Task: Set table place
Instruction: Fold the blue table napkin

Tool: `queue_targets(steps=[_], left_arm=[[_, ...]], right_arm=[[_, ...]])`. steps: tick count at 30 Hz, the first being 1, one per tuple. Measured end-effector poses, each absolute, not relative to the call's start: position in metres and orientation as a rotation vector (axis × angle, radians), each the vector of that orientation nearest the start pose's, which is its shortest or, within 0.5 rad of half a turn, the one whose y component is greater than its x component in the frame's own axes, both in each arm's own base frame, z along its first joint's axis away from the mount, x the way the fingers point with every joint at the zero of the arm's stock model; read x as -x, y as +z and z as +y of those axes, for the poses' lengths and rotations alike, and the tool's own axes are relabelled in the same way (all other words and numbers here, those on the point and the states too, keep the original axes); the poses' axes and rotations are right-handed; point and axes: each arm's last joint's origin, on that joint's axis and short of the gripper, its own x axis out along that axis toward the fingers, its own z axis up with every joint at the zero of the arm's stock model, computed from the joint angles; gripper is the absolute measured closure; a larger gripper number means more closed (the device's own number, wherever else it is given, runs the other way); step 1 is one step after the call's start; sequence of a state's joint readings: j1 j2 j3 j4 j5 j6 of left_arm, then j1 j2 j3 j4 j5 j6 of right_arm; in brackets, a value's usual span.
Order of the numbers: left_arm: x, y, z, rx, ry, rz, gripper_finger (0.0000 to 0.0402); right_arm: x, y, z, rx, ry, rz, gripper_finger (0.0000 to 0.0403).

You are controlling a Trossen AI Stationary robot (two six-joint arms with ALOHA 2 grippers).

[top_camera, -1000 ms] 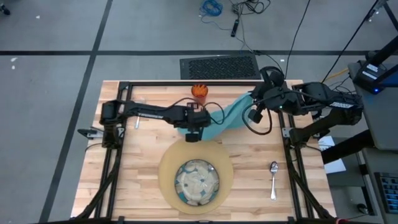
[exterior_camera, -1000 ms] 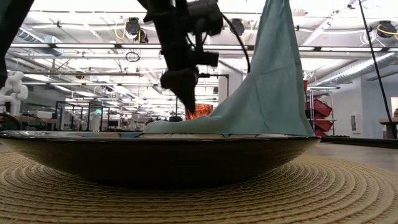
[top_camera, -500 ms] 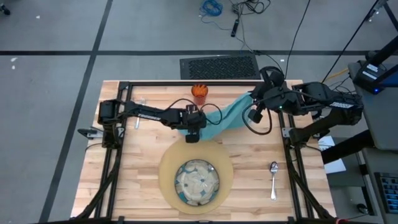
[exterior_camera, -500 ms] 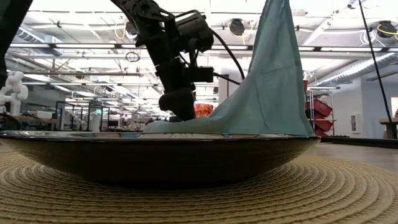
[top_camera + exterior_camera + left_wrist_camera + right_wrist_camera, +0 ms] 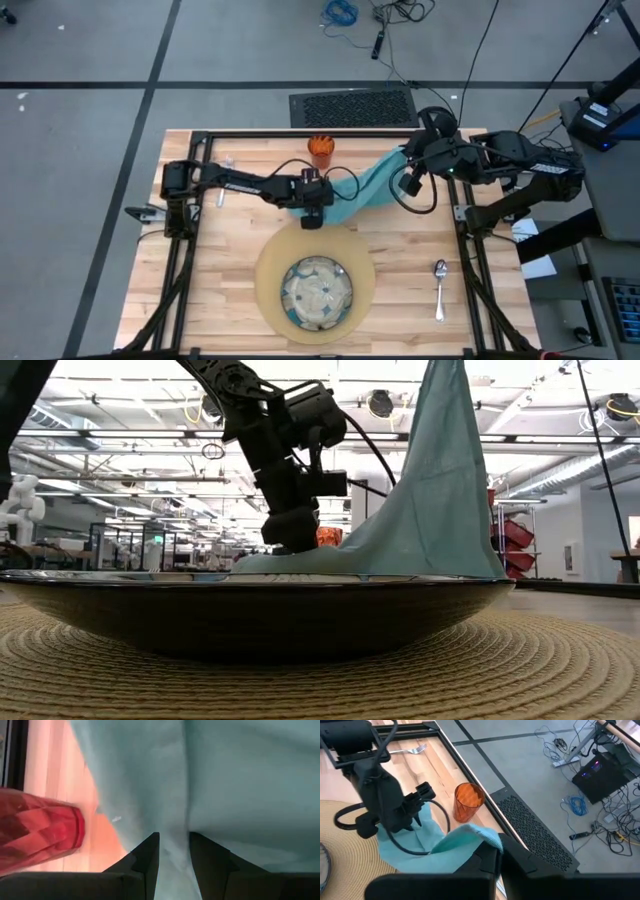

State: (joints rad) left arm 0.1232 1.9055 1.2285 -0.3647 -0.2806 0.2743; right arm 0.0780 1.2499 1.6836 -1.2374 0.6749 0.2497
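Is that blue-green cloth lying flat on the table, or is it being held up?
Held up at one corner: the right gripper pinches the napkin high, so it drapes down to the table, where the left gripper meets its low end.
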Motion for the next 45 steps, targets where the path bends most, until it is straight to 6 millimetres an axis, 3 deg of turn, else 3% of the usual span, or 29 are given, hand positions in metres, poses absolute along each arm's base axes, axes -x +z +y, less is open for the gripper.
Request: queue_targets(steps=[15,17,21,24,28,31,35,40,45], left_arm=[[-0.388,0.14,0.058,-0.375,0.263,1.109,0.0311],[-0.387,0.138,0.06,-0.401,0.306,1.128,0.0323],[-0.389,0.14,0.06,-0.406,0.319,1.109,0.0388],[-0.391,0.144,0.057,-0.427,0.332,1.108,0.0398],[-0.392,0.17,0.047,-0.482,0.361,1.057,0.0401],[-0.382,0.19,0.039,-0.536,0.406,1.069,0.0401],[-0.363,0.232,0.03,-0.555,0.505,1.006,0.0401],[-0.325,0.294,0.014,-0.509,0.627,0.855,0.0401],[-0.275,0.351,-0.003,-0.42,0.674,0.659,0.0401]], right_arm=[[-0.199,0.447,-0.002,0.057,-0.629,0.672,0.0403],[-0.199,0.447,-0.002,0.057,-0.629,0.672,0.0403],[-0.199,0.447,-0.002,0.056,-0.629,0.671,0.0403],[-0.199,0.447,-0.002,0.056,-0.629,0.671,0.0403],[-0.199,0.447,-0.002,0.057,-0.629,0.672,0.0403],[-0.199,0.447,-0.002,0.06,-0.629,0.673,0.0403],[-0.199,0.447,-0.002,0.068,-0.626,0.674,0.0403],[-0.201,0.449,0.002,0.077,-0.61,0.65,0.0403],[-0.202,0.451,0.014,0.089,-0.576,0.608,0.0403]])
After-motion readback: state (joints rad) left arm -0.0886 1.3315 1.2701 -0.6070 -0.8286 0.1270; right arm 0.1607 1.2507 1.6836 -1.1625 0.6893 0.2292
